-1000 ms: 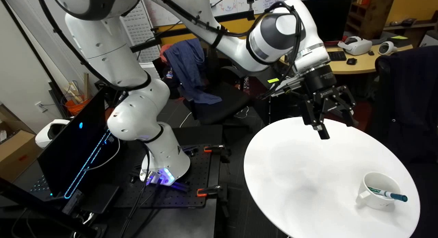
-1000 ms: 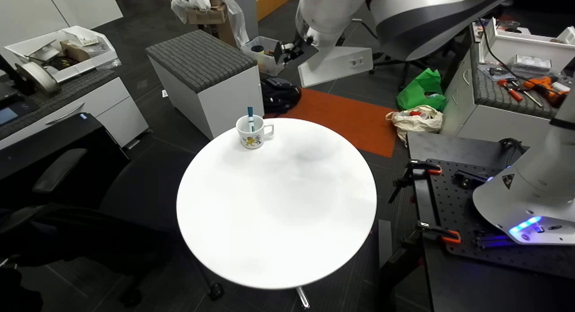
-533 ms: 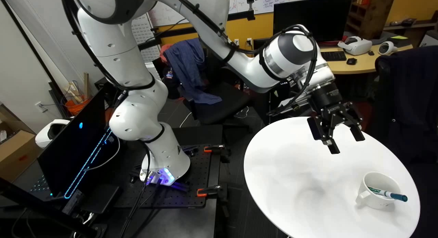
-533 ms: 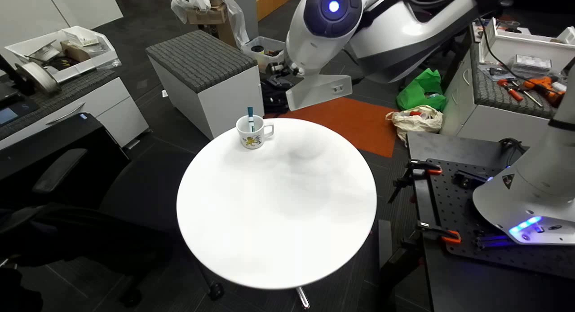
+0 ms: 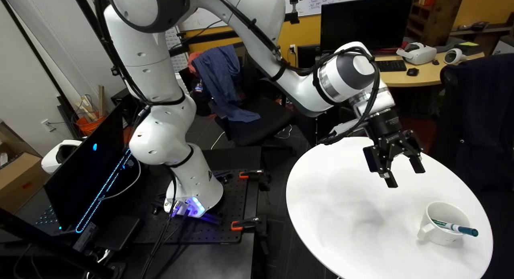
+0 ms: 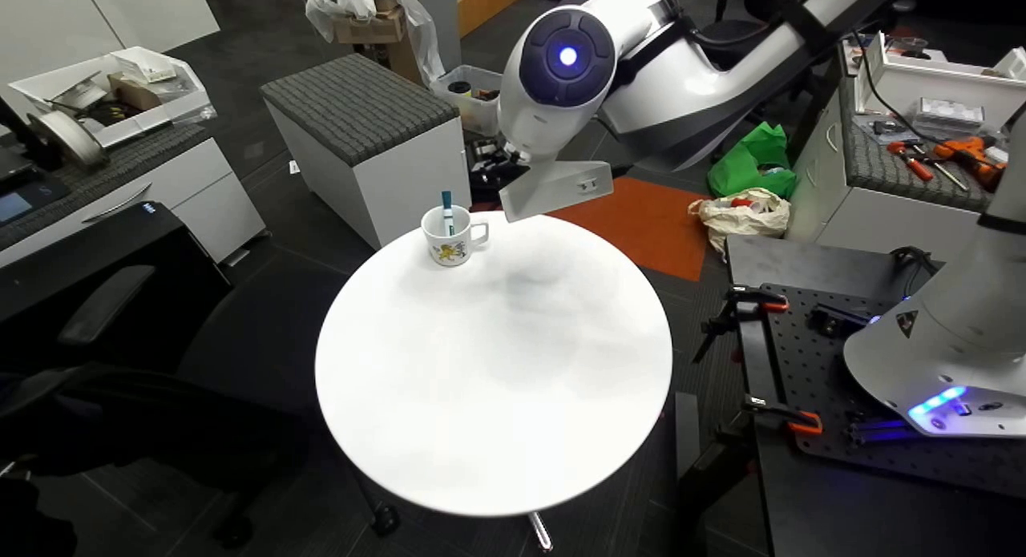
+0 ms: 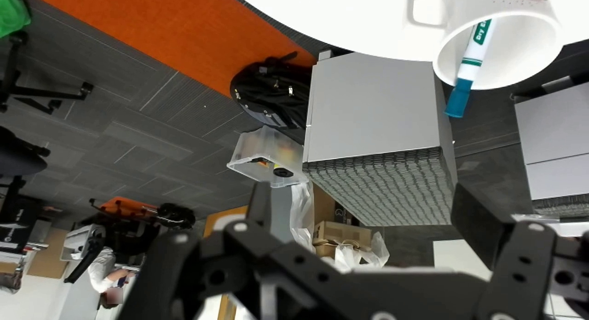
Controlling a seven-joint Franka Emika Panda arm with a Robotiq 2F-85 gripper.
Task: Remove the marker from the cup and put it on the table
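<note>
The white cup (image 5: 437, 235) stands upright near the edge of the round white table (image 5: 341, 214). In another exterior view the cup (image 6: 450, 251) and the table (image 6: 497, 365) also show. The teal-and-white marker (image 5: 455, 227) leans inside the cup, its teal cap end sticking out over the rim; it shows too in an exterior view (image 6: 447, 212). My gripper (image 5: 405, 176) is open and empty, above the table and apart from the cup. In the wrist view the cup (image 7: 524, 57) and marker (image 7: 471, 62) are at upper right, away from the open fingers (image 7: 361, 195).
A grey-topped white cabinet (image 6: 361, 108) stands beyond the table near the cup; it fills the middle of the wrist view (image 7: 375, 108). A dark chair (image 5: 476, 122) is close to the table's edge. A wooden desk (image 5: 417, 76) stands behind the arm.
My gripper has moved down over the table and closer to the cup, slowing in the last half second. It stays open. The cup and marker have not moved.
</note>
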